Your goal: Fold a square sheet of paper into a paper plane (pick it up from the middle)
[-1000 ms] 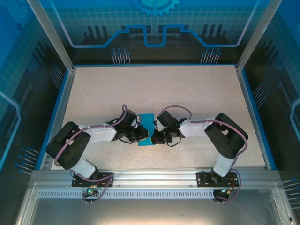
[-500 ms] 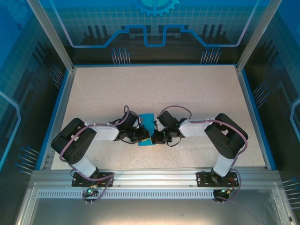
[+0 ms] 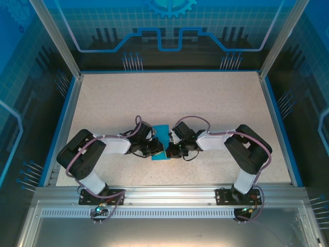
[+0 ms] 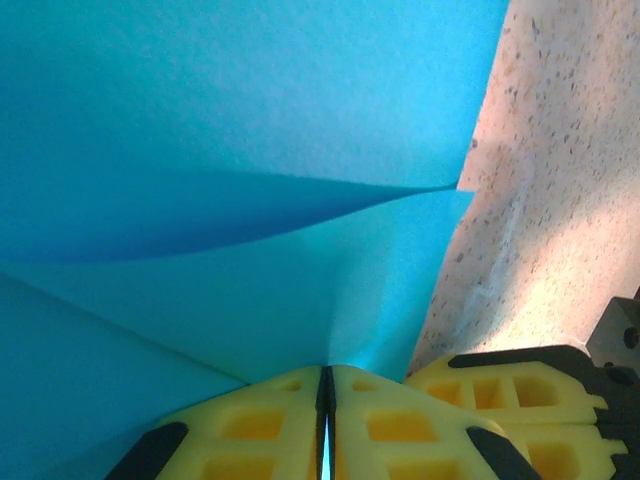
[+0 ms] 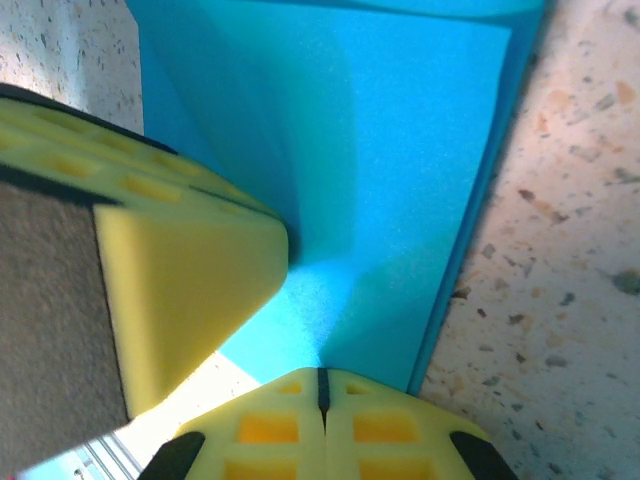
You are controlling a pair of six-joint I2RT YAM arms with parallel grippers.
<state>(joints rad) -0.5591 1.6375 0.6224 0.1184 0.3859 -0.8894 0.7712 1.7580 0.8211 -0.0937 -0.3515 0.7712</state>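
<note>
From above, teal sheet of paper [image 3: 162, 130] on the table [image 3: 205, 98] between my arms, left wrist close-up adds my left gripper [image 4: 326, 375] pinching its folded layers, right wrist close-up, my right gripper [image 5: 322, 375] clamped on its edge

Your left arm [image 3: 110, 145] and right arm [image 3: 216, 139] wear white shells over black joints, purple cables [image 3: 191, 118] loop along them, and the fingers [image 4: 400, 425] are yellow, moulded with square pockets.

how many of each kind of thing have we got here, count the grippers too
blue paper: 1
grippers: 2 (left gripper, right gripper)
total: 3
</note>
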